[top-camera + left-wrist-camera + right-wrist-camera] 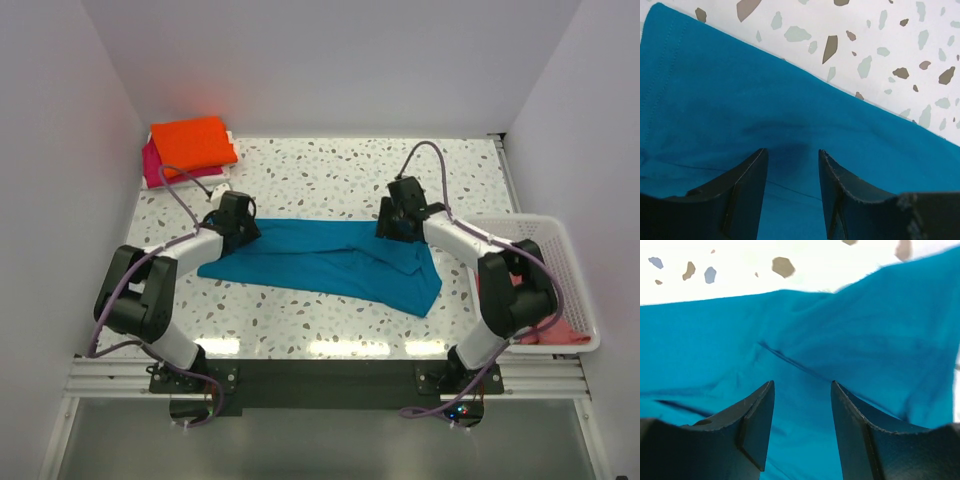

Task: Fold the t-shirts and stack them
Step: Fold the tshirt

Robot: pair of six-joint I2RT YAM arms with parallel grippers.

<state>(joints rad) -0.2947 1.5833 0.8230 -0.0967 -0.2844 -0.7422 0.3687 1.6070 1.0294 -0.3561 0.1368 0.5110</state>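
A teal blue t-shirt point(330, 262) lies folded lengthwise across the middle of the table. My left gripper point(238, 222) hovers over its far left end, jaws open, with only teal cloth point(790, 120) below them. Over the shirt's far right part my right gripper point(400, 215) is open too, and nothing sits between its jaws above the wrinkled cloth point(805, 355). A folded bright orange t-shirt point(192, 143) rests on a magenta pink one point(152, 166) at the back left corner. A salmon pink shirt point(555, 335) lies in the basket.
A white plastic mesh basket point(552, 228) stands at the table's right edge beside the right arm. White walls enclose the left, back and right sides. A metal rail point(320, 372) carries the arm bases along the near edge.
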